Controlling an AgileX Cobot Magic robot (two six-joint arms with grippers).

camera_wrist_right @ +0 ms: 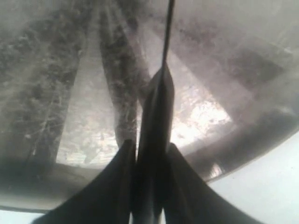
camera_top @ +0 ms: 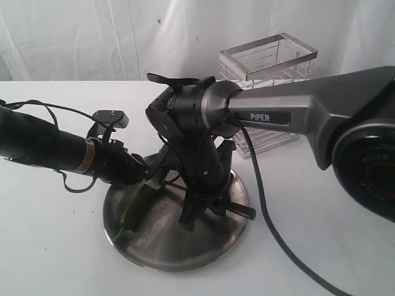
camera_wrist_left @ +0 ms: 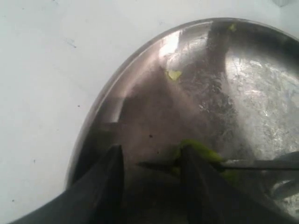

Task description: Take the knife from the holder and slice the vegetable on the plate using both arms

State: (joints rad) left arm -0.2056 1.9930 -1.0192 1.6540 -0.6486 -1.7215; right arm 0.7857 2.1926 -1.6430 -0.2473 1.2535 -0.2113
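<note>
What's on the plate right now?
The green chili lies on the plate, the knife crossing it, with a small green scrap nearby. The right arm covers the plate's middle, so anything there is hidden.

Plate (camera_top: 185, 262) middle: blocked; left gripper (camera_wrist_left: 152, 149), right gripper (camera_wrist_right: 150, 144) and knife (camera_wrist_right: 159, 107) crowd it.
10 o'clock: left arm (camera_top: 43, 145).
1 o'clock: holder (camera_top: 270, 68).
2 o'clock: right arm (camera_top: 308, 117).
4 o'clock: cable (camera_top: 265, 209).
6–8 o'clock: bare table (camera_top: 55, 259), open approach.
</note>
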